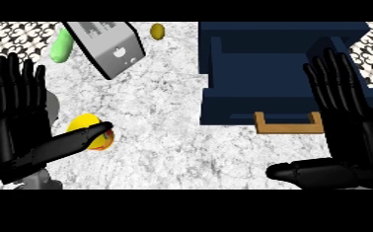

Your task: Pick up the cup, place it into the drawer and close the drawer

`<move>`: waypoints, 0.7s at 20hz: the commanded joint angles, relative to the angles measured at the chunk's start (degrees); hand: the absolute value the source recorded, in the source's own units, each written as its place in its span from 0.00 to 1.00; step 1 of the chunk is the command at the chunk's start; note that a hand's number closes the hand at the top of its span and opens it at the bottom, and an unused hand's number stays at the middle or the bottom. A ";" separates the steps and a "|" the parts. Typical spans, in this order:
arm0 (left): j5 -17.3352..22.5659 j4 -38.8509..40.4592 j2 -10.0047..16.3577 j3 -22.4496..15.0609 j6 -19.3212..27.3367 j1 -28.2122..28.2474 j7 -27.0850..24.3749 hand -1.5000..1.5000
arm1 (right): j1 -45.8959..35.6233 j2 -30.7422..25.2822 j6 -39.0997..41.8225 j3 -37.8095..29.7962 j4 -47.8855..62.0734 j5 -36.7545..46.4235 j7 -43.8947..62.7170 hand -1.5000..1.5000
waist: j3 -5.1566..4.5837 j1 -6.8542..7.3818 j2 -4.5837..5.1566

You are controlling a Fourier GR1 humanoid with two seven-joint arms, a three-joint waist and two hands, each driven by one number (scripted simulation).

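Note:
A yellow cup (86, 125) with an orange-red side stands on the marble counter at the lower left, partly behind my left thumb. My left hand (22, 107) is open at the left edge, fingers up, its thumb reaching across the cup's front. The dark blue drawer (218, 88) stands open at the upper right, with a wooden handle (287, 127) on its front. My right hand (342, 102) is open at the right edge, fingers up, over the drawer's right side, thumb pointing left below the handle.
A grey metal box (109, 46) lies tilted at the upper left. A green elongated object (61, 46) lies to its left, and a small olive-yellow item (157, 30) to its right. Patterned tiles (29, 33) run along the back.

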 commanded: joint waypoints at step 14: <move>-0.49 3.57 -1.25 -4.98 5.60 8.57 -4.44 0.00 | -1.19 -0.17 -0.23 -1.39 -2.82 0.25 2.54 0.00 | -0.01 0.00 -0.03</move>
